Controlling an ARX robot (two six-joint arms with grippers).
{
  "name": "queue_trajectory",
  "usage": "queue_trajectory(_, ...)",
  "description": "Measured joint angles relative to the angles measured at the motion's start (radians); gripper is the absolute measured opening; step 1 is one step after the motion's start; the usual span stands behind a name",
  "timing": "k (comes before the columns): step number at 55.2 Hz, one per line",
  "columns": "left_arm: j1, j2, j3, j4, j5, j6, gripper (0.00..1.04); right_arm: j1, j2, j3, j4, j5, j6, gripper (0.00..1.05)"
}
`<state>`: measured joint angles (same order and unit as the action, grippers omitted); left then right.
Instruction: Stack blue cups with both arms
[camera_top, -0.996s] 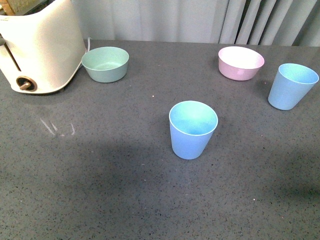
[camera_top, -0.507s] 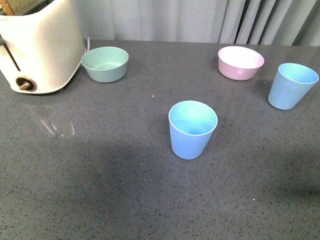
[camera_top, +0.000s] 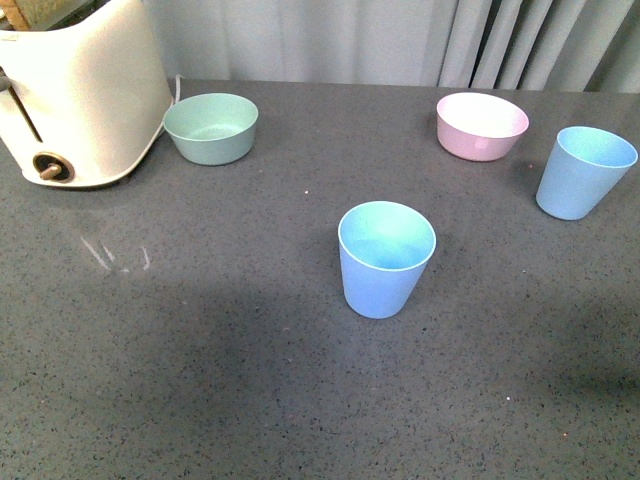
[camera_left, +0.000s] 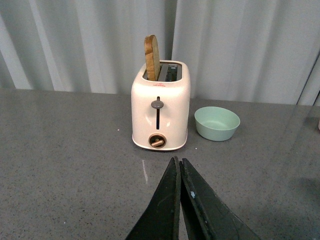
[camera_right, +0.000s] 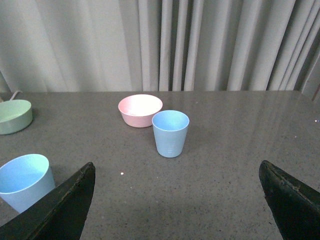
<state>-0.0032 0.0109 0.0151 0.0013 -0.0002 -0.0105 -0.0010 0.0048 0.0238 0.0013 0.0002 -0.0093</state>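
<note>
The right gripper is wide open and holds nothing. One blue cup stands straight ahead of it, in line with the gap, near the pink bowl. The other blue cup stands close beside one finger. The left gripper is pressed tight together and empty, facing the toaster.

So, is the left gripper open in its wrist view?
No, the left gripper is shut, its two black tips meeting with nothing between them.
</note>
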Motion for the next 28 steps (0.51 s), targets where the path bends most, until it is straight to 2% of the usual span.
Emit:
queue_trajectory(7, 0.0, 0.0, 0.0, 0.0, 0.0, 0.0, 0.27, 0.0, 0.003, 0.002, -0.005, -0.002, 0.01, 0.96)
queue_trajectory(10, 0.0, 0.0, 0.0, 0.0, 0.0, 0.0, 0.36, -0.019, 0.073, 0.042, -0.127, -0.038, 0.096, 0.96)
queue_trajectory(11, 0.0, 0.0, 0.0, 0.0, 0.0, 0.0, 0.42, -0.029, 0.113, 0.053, -0.146, -0.043, 0.124, 0.96)
queue_trajectory(13, 0.0, 0.0, 0.0, 0.0, 0.0, 0.0, 0.47, -0.045, 0.18, 0.061, -0.137, -0.055, 0.153, 0.96)
queue_trajectory(17, 0.0, 0.0, 0.0, 0.0, 0.0, 0.0, 0.57, -0.086, 0.342, 0.077, -0.037, -0.08, 0.163, 0.96)
queue_trajectory(18, 0.0, 0.0, 0.0, 0.0, 0.0, 0.0, 0.63, -0.097, 0.392, 0.087, 0.001, -0.086, 0.156, 0.96)
queue_trajectory(24, 0.0, 0.0, 0.0, 0.0, 0.0, 0.0, 0.8, -0.153, 0.702, 0.185, 0.228, -0.146, 0.063, 0.96)
queue_trajectory(28, 0.0, 0.0, 0.0, 0.0, 0.0, 0.0, 0.91, -0.168, 0.876, 0.265, 0.311, -0.187, -0.003, 0.96)
